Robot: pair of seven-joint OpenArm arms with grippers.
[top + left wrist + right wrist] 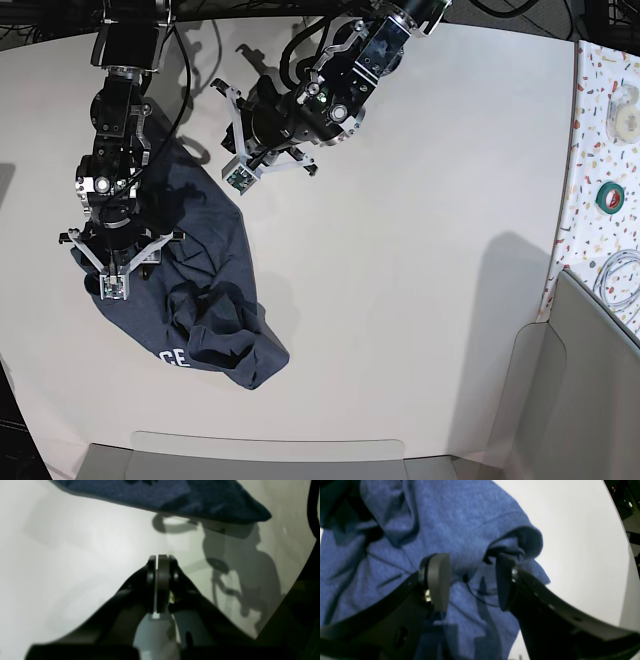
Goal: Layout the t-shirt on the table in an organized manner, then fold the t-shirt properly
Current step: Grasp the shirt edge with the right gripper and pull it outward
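The dark navy t-shirt (205,290) lies crumpled at the left of the off-white table (420,250), with a bit of white lettering (170,358) showing near its front edge. My right gripper (472,562) is open and hovers right over the rumpled shirt (460,517) beside a sleeve opening, with cloth under both fingers; in the base view it (122,250) is over the shirt's left part. My left gripper (160,557) is shut on nothing above bare table (75,555), a short way from the shirt's edge (200,500); in the base view it (252,128) is beyond the shirt's far corner.
A narrow speckled surface (600,140) runs along the right, holding a green tape roll (610,195), a white roll (625,95) and a cable (620,275). A grey panel (590,380) stands at the front right. The table's edge curves at the right in the right wrist view (625,555).
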